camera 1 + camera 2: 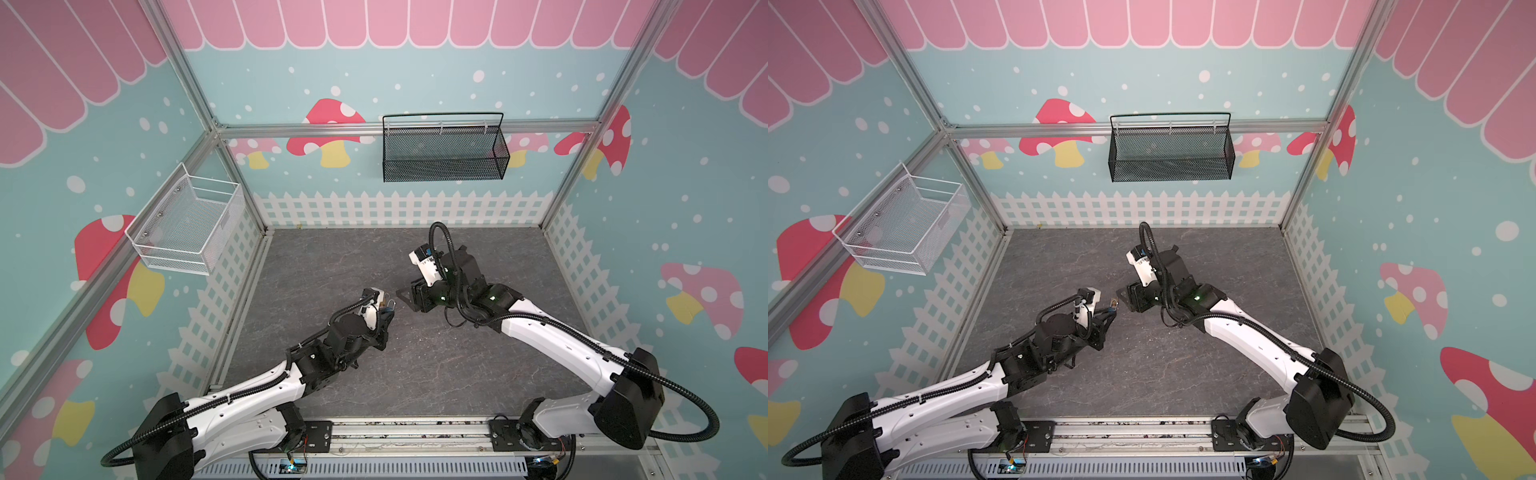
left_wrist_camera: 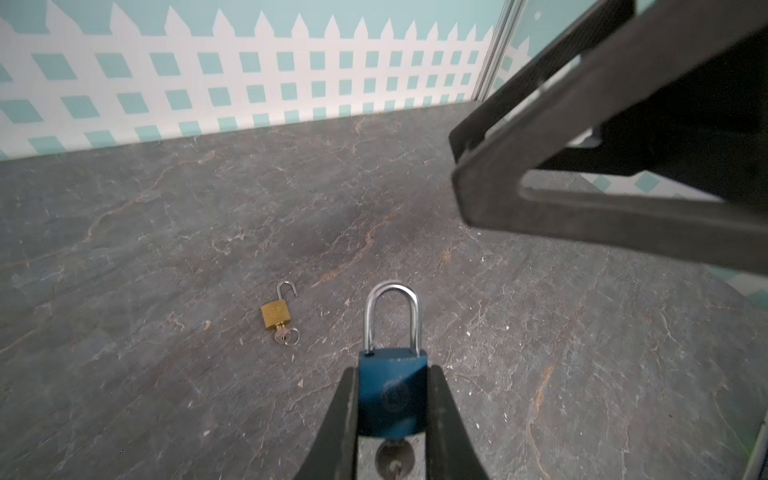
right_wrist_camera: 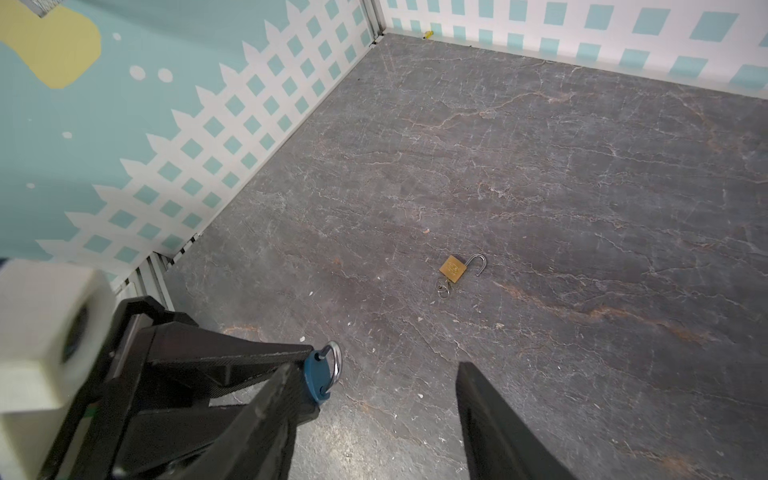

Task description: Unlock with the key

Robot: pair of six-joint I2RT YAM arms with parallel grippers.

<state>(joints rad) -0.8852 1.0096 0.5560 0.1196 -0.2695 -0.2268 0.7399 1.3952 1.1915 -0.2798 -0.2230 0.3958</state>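
— Table (image 2: 166,208) is grey, like marble. What do the arms do above it?
— The left gripper (image 2: 392,370) clamps the blue padlock (image 2: 392,399) by its sides, above the table. The right gripper (image 3: 376,368) is near it, jaws apart, holding nothing.
— And smaller things?
— A brass padlock (image 2: 275,312) lies on the table, shackle open. A key (image 2: 395,457) sits in the bottom of the blue one.
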